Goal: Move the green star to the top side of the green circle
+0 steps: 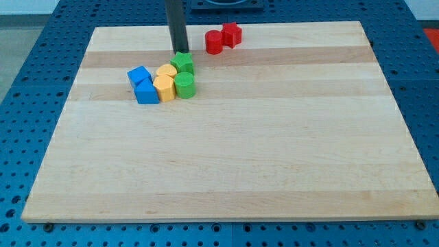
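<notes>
touching green star (183,62) – my tip (178,53) – above green circle (184,85).

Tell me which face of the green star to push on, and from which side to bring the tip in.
There is nothing to grip with, so push. The green star already sits just above the green circle, with a yellow block at its left. My tip is at the star's upper-left edge. If it needs nudging, press that upper-left face, coming from the view's top-left, probably gently.

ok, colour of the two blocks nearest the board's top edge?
Both red: red cylinder and red star, clear in the camera view.
</notes>
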You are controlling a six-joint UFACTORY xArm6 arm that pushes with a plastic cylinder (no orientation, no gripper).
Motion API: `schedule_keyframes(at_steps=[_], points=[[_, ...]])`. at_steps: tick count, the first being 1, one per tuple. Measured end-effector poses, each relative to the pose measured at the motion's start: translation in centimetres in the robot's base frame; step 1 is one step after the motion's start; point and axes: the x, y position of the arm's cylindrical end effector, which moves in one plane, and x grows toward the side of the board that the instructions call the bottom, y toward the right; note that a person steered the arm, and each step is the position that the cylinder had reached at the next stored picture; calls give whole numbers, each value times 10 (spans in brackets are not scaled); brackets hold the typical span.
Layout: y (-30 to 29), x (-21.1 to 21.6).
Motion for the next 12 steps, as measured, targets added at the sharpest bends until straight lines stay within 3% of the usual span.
schedule_keyframes(at_steps=[1, 2, 12], points=[[-24, 8], [7, 10], [31, 21]])
